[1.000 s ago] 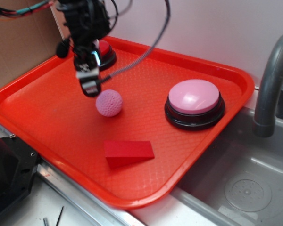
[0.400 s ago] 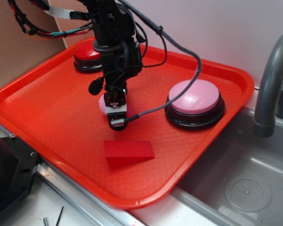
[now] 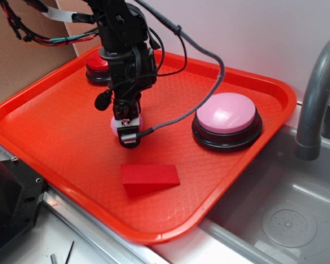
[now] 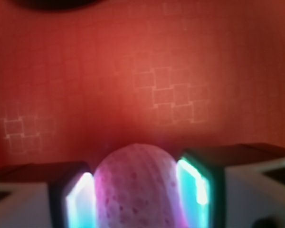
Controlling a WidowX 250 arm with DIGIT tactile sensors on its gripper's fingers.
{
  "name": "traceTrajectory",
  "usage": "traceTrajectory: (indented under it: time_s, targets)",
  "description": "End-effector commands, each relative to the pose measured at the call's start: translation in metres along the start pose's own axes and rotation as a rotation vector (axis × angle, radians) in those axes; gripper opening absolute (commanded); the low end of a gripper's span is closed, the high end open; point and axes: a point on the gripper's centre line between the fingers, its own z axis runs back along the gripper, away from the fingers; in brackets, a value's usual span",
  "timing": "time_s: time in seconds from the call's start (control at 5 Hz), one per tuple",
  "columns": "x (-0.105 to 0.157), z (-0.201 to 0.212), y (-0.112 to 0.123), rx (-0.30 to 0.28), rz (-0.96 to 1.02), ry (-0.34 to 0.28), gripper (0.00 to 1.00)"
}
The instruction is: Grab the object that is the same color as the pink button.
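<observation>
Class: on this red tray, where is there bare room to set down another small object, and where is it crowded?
Free: the tray's left half, between the left rim and the gripper; also the near corner right of the wedge. Crowded: the middle, where the gripper straddles the ball, with the pink button to its right and the red button behind.

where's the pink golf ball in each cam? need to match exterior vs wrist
Exterior: pink golf ball sits left of centre on the tray, mostly hidden behind the gripper.
Wrist: bottom centre, between the two fingers.
Shared landmark: the orange tray, waffle-textured.
</observation>
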Motion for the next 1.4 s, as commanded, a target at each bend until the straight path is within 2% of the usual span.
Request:
traceTrajectory:
  time_s: [0.0, 0.2, 0.4, 0.6, 0.8, 1.0, 1.2]
  targets:
    - [-0.008, 0.035, -0.003, 0.075, 0.095, 0.06, 0.0]
    - [-0.037, 0.083, -0.006, 0.097, 0.248, -0.074, 0.0]
    - [-0.053, 0.132, -0.012, 0.145, 0.287, -0.07, 0.0]
    - [-0.065, 0.176, -0.011, 0.101, 0.401, -0.022, 0.0]
    - [-0.081, 0.178, -0.001, 0.042, 0.555, -0.112, 0.0]
    - [-0.088, 0.178, 0.007, 0.035, 0.678, -0.162, 0.0]
    - [-0.092, 0.173, 0.006, 0.032, 0.769, -0.134, 0.0]
